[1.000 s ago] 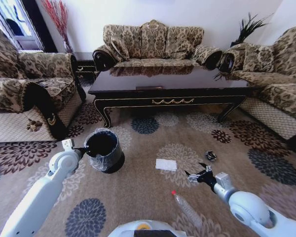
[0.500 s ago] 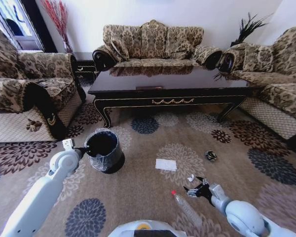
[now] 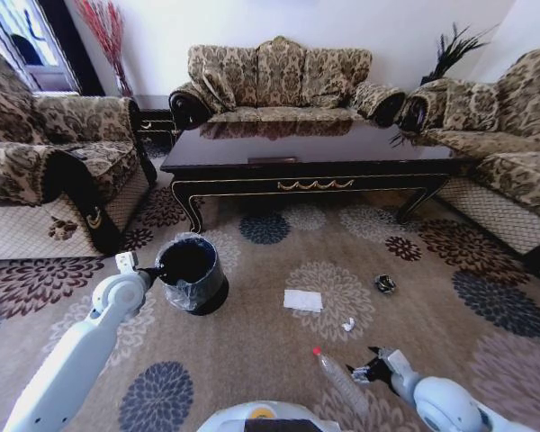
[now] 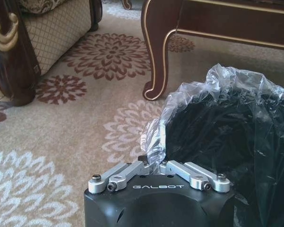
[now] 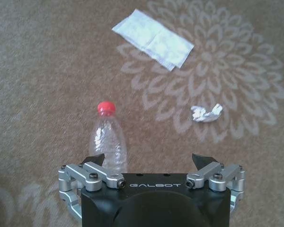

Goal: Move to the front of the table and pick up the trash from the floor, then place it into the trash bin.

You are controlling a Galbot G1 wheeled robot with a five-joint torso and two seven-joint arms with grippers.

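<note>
While your right gripper [image 5: 150, 161] hangs with jaws spread beside the bottle [image 5: 108, 140] on the floor [image 3: 252, 351], center them over its body before closing. Your left gripper [image 4: 151, 163] pinches the bin [image 3: 190, 273] liner. White paper [image 5: 152, 39] and a crumpled scrap [image 5: 206, 113] lie just beyond; a dark wrapper [image 3: 384, 283] sits nearer the desk [image 3: 306, 153].

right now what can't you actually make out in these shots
- Inside of the trash bin: head view shows only a dark interior, and in the left wrist view the clear liner and left gripper cover it.
- Bottle: its lower half is hidden behind the open right gripper in the right wrist view.
- Dark wrapper: too small in the head view to tell what it is.
</note>
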